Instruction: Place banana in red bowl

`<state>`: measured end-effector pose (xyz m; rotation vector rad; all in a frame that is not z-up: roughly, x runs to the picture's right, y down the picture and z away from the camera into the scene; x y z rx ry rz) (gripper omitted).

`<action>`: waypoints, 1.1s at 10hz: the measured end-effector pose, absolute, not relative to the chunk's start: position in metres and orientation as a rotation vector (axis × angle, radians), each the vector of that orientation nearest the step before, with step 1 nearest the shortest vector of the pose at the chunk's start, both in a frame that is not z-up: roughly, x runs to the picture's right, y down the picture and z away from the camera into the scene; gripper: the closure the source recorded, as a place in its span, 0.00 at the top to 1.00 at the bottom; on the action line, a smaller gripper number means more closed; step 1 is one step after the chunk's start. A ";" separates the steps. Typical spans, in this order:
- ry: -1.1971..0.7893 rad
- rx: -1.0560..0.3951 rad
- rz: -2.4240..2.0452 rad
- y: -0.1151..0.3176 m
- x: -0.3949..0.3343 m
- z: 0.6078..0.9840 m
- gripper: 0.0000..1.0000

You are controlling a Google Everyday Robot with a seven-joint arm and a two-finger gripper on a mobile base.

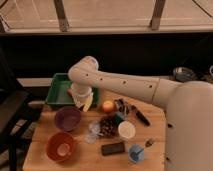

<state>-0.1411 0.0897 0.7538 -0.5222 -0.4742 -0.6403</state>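
Well above the desk (pixel 150 150), by the green tray (pixel 57 92), the gripper (pixel 85 104) is clamped on the banana (pixel 86 105), hanging roughly upright; the red bowl (pixel 61 146) lies toward the near-left corner, past the purple bowl (pixel 67 118).

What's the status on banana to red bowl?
Gripper shut on banana, above the green tray's front edge. Red bowl empty, front left. Purple bowl sits between them.

- Wooden table (pixel 80 161) carries a green tray (pixel 56 92), purple bowl (pixel 67 118), red bowl (pixel 61 146), white cup (pixel 126 130), black phone (pixel 113 148).
- The gripper (pixel 84 103) hangs well above the tray's front edge.
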 end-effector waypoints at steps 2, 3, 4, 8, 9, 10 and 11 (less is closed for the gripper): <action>-0.522 -0.523 -0.690 0.119 -0.156 0.737 0.00; -0.547 -0.518 -0.720 0.136 -0.164 0.725 0.00; -0.578 -0.508 -0.764 0.155 -0.174 0.710 0.00; -0.757 -0.449 -0.960 0.218 -0.224 0.660 0.00; -0.817 -0.443 -1.011 0.233 -0.234 0.653 0.02; -0.893 -0.435 -1.066 0.248 -0.244 0.645 0.10; -0.974 -0.434 -1.108 0.262 -0.250 0.640 0.21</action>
